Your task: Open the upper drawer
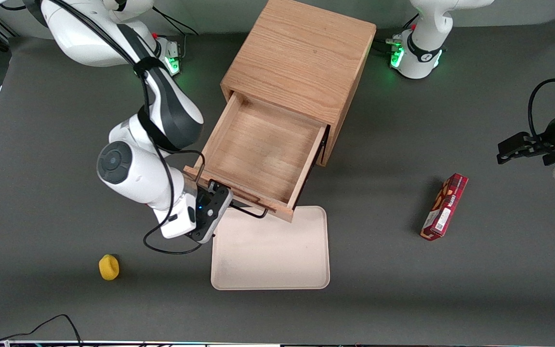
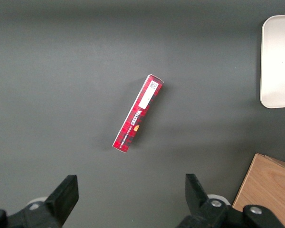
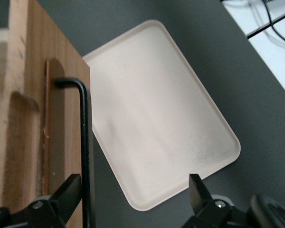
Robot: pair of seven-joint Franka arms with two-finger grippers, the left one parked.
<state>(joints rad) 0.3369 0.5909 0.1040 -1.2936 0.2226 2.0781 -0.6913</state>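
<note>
The upper drawer [image 1: 258, 149] stands pulled well out of the wooden cube cabinet [image 1: 301, 62]; its shallow wood box is empty. Its thin black wire handle [image 1: 251, 212] runs along the drawer front, over the edge of the tray. My right gripper [image 1: 223, 192] is at the end of the handle toward the working arm's end of the table. In the right wrist view the gripper [image 3: 133, 185] is open wide, and the handle bar [image 3: 84, 142] runs just inside one finger [image 3: 69, 190], in front of the drawer front [image 3: 28, 118]. The lower drawer is hidden under the upper one.
A beige tray [image 1: 270, 250] lies on the table in front of the open drawer, also in the right wrist view [image 3: 156, 114]. A yellow object [image 1: 109, 267] lies nearer the front camera. A red box [image 1: 443, 207] lies toward the parked arm's end.
</note>
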